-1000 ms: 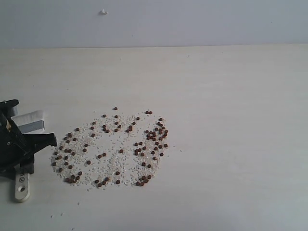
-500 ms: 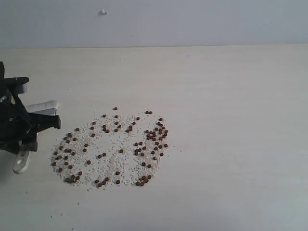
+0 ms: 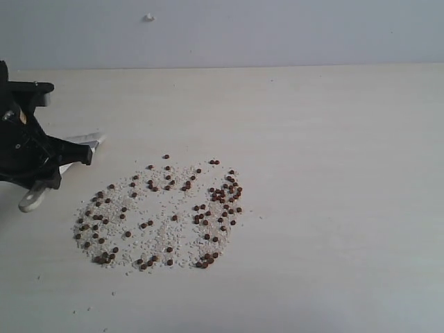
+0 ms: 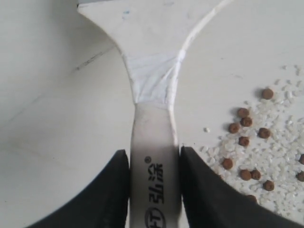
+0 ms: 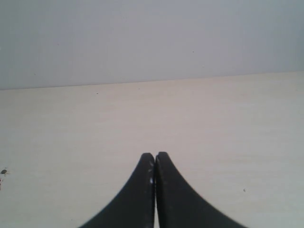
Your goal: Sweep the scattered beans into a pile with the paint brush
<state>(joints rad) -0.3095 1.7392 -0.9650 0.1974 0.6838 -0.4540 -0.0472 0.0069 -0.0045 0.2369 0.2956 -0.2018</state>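
Note:
The beans (image 3: 163, 211), small reddish-brown dots mixed with white crumbs, lie spread in a rough ring on the pale table (image 3: 333, 173). My left gripper (image 3: 62, 161) is at the far left, just up-left of the beans, shut on the paint brush (image 3: 89, 143). The brush's handle end (image 3: 31, 201) sticks out below the gripper. In the left wrist view the fingers (image 4: 109, 199) clamp the paint brush (image 4: 152, 80) by its handle, with beans (image 4: 244, 141) off to one side. My right gripper (image 5: 155, 155) is shut on nothing over bare table and does not show in the exterior view.
A grey wall (image 3: 277, 31) runs along the table's far edge, with a small white fleck (image 3: 148, 17) on it. A few stray crumbs (image 3: 90, 309) lie near the front left.
My left gripper has carried the paint brush from the front left toward the far side, lifting it and turning it so its bristle end points up-right, past the beans. The beans have not moved.

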